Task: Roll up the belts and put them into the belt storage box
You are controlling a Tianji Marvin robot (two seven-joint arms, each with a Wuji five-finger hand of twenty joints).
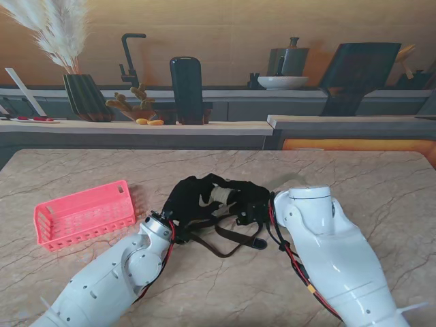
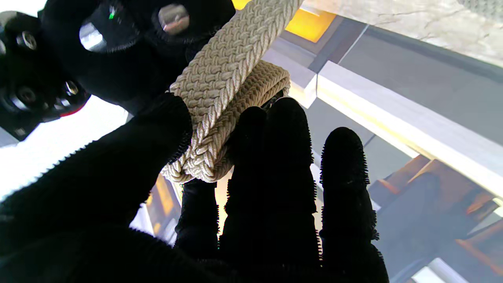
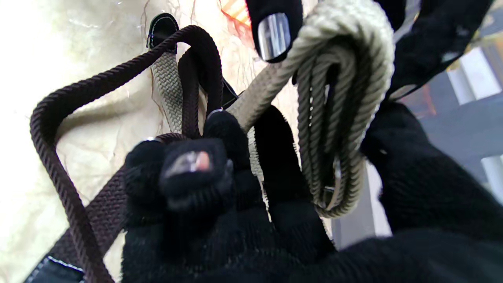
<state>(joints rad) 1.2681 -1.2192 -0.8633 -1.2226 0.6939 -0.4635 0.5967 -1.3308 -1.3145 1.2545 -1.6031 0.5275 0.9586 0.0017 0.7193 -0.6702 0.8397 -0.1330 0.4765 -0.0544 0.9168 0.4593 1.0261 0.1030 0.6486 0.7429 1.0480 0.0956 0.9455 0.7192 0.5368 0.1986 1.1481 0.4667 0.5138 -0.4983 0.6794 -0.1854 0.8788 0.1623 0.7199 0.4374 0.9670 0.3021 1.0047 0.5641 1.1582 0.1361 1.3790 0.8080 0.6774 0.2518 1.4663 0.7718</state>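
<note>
Two belts, one box. Beige belt (image 1: 219, 196) is partly rolled and held up off the table between both hands, mid-table, right of the box. Left hand (image 1: 185, 201): thumb and fingers pinched on the beige roll; the left wrist view shows the thumb (image 2: 157, 133) on one face of the coil and the fingers on the other. Right hand (image 1: 251, 203): curled around the same coil, with its loose tail running out past the fingers (image 3: 220, 129). Brown belt (image 1: 228, 238) lies loose in loops on the table just nearer to me than the hands; its dark end tab (image 1: 259, 242) sits at the right. One strand of it crosses the right fingers; whether it's gripped, cannot tell. Pink box (image 1: 85, 213) sits at the left, well apart from the hands, nothing seen inside.
</note>
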